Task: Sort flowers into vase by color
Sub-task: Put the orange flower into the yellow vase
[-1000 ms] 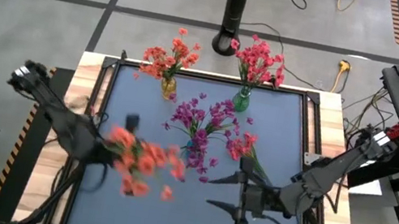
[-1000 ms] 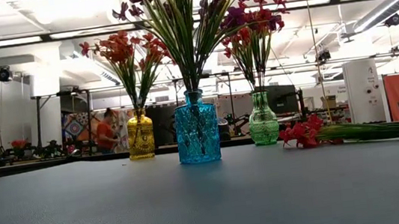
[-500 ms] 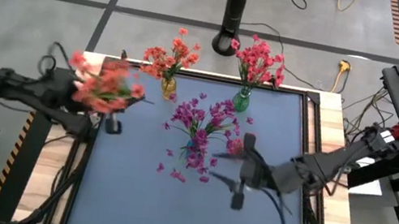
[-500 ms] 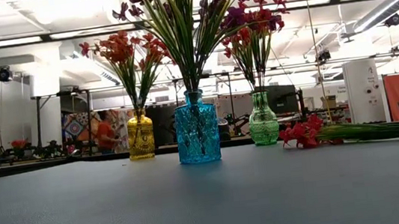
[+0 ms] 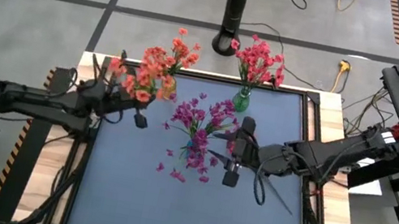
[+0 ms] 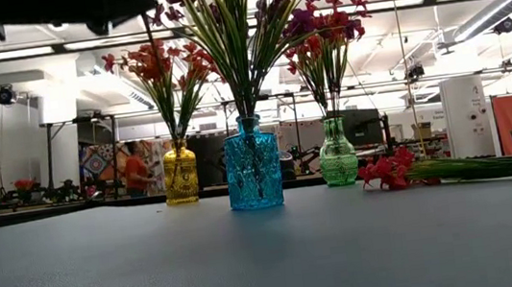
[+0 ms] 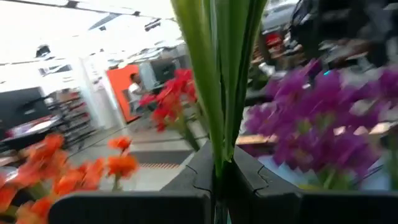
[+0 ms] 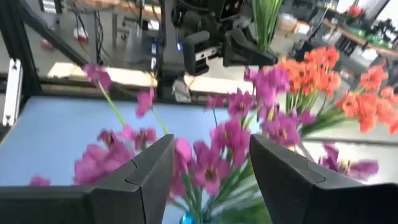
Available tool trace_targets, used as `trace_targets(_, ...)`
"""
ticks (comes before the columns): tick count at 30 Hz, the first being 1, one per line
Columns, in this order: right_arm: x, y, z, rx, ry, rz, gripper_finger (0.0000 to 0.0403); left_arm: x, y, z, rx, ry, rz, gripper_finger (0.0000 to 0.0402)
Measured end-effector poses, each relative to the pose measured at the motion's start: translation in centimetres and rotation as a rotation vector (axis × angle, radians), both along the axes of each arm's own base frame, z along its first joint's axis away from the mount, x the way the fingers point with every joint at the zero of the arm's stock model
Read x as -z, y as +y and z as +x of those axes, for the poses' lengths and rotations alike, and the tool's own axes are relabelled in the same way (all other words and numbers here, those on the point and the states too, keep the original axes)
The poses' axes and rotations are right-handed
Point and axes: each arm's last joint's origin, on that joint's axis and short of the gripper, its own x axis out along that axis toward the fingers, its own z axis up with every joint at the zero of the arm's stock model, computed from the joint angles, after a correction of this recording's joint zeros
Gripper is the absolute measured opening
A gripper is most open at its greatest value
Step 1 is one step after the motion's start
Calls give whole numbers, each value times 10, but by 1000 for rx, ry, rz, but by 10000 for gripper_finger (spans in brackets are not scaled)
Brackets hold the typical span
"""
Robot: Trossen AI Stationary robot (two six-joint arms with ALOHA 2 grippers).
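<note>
My left gripper [image 5: 133,113] is shut on an orange sprig [image 5: 135,80] high over the table's far left, beside the yellow vase [image 6: 180,174] of orange flowers. My right gripper [image 5: 235,151] is open and empty, level, its fingers pointing at the blue vase [image 6: 252,163] of purple flowers [image 8: 217,155]. The green vase [image 6: 337,153] holds red-pink flowers [image 5: 258,60]. A red-pink sprig [image 6: 389,169] lies flat on the mat to the right of the green vase; in the high view my right arm mostly covers it. My left gripper pinches the orange sprig's bunched green stems [image 7: 217,155] between its two fingers. The fingers lie level, pointing toward the table's right, across the stems. The sprig stands about upright and is lifted clear of the table, blossoms above the fingers.
The three vases stand close together in the far half of the blue mat [image 5: 165,213]; the near half is bare mat. A black post [image 5: 234,11] stands beyond the far edge. People and benches show in the room behind.
My left gripper has carried the orange sprig from the table's near left out past the left edge, then toward the far edge, up to the yellow vase. My right gripper has gone toward the far edge and left, toward the blue vase. The red-pink sprig has stayed put.
</note>
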Motion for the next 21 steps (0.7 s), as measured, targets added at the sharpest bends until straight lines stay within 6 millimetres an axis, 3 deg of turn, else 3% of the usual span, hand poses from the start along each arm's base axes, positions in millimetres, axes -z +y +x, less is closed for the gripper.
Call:
trace_targets(8,-2,-6,-16,30,57,59,203,20,8,13,-46,94,48,0)
trace_targets(14,-8,-11,-31,48,66,100,203,28,28,16,-80,130,52,0)
trace_targets(17,-9,-12,-32,46,67,96,203,30,37,16,-34,87,51,0)
trace_targets(21,-8,-12,-30,47,75,75,203,33,52,15,-97,73,65,0)
